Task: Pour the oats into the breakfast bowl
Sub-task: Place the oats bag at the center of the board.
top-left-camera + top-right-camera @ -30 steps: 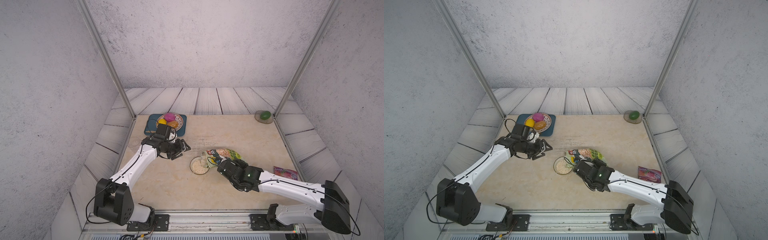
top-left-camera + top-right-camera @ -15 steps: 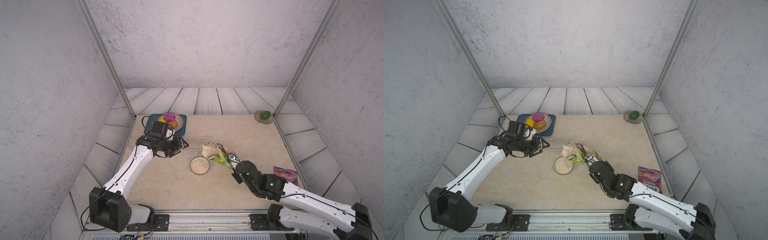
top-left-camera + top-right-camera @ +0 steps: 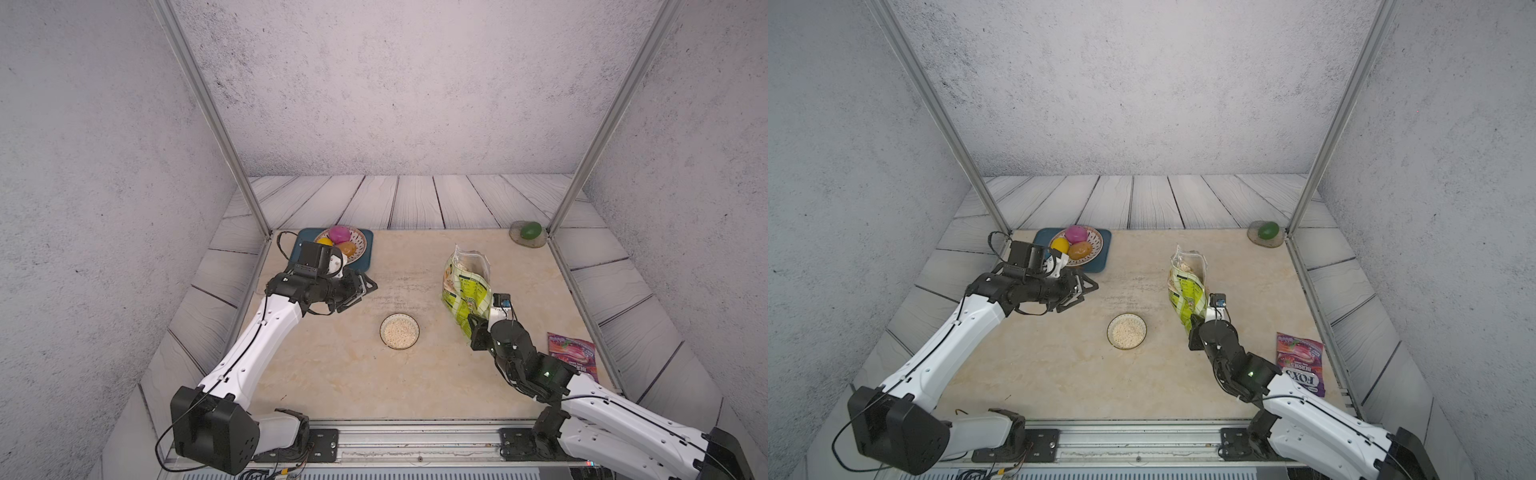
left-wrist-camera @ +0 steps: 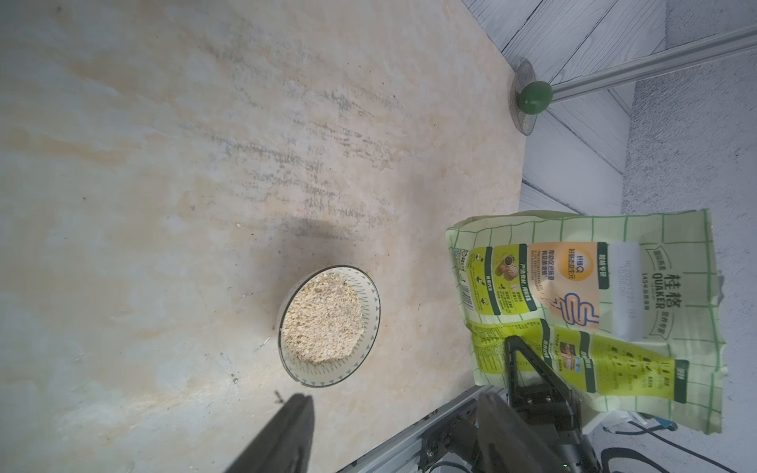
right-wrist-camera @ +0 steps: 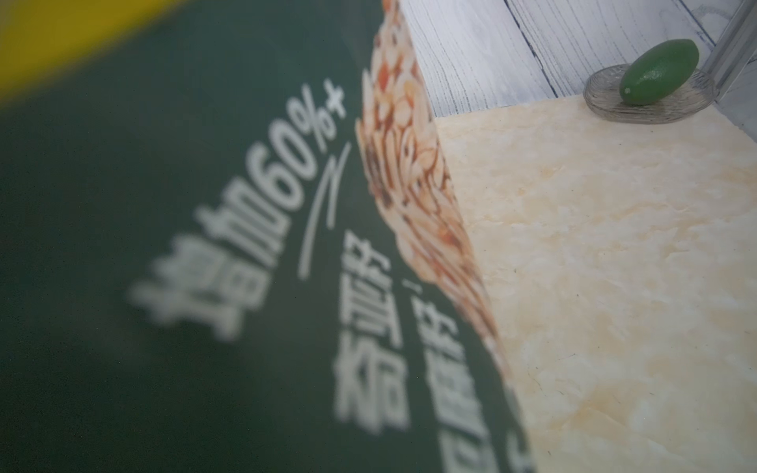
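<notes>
The breakfast bowl (image 3: 417,331) (image 3: 1145,331) (image 4: 370,311) sits mid-table, and a heap of pale oats (image 3: 399,332) (image 4: 323,319) fills it. To its right the lime-green oats pouch (image 3: 465,286) (image 3: 1187,291) (image 4: 594,303) stands upright with its open mouth up. My right gripper (image 3: 476,328) (image 3: 1196,326) is shut on the pouch's lower edge. In the right wrist view the pouch (image 5: 205,245) fills most of the picture and hides the jaws. My left gripper (image 3: 361,291) (image 3: 1084,291) (image 4: 395,403) hovers open and empty, back-left of the bowl.
A patterned dish (image 3: 362,241) of colourful fruit rests on a blue tray (image 3: 365,264) at the back left, just behind my left wrist. At the back right, a green fruit (image 3: 531,230) lies on a glass saucer. The purple candy bag (image 3: 575,357) (image 3: 1300,365) lies by the right edge.
The right arm swung the pouch from tipped over the bowl to upright, well right of it. The left arm drew back a little toward the fruit dish.
</notes>
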